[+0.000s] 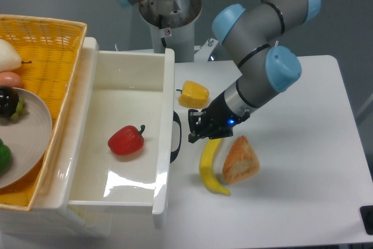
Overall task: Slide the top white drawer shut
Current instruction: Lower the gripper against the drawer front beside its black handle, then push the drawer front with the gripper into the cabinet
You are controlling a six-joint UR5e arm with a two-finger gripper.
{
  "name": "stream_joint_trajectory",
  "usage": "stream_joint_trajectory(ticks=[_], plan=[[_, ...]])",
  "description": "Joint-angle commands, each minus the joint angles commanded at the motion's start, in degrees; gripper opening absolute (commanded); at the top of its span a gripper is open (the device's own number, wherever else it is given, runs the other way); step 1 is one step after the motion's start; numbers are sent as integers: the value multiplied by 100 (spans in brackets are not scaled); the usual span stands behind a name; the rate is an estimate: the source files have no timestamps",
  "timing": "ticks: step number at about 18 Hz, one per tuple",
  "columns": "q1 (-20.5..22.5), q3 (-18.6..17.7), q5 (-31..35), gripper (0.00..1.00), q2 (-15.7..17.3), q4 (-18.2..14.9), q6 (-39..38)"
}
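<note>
the tool (pixel 197 130) hangs well above the white surface (pixel 303 144), just beside the black handle (pixel 176 136) of the top white drawer (pixel 125 138), with a narrow gap showing between them. its dark fingers are too small and shadowed to tell whether they are apart or together; nothing is seen between them.

the drawer lies pulled far out, on the handle's far side from the tool, and a red pepper (pixel 126 140) rests on its floor, well apart from the tool. below the tool a banana (pixel 211 167) lies on the surface, its top end almost under the fingers. a piece of bread (pixel 239 160) lies close to the banana on the side away from the drawer. a yellow pepper (pixel 193 94) sits near the tool, toward the arm's base. beyond the drawer stands a yellow basket (pixel 49 56) holding a grey plate (pixel 29 138).
</note>
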Motion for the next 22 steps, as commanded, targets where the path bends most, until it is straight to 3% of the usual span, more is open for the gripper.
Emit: stream_joint_trajectory(ticks=[5,22], plan=[[17,-26,-88,0,141,-167,0],[-141,-44,-194,0,317,-255,-18]])
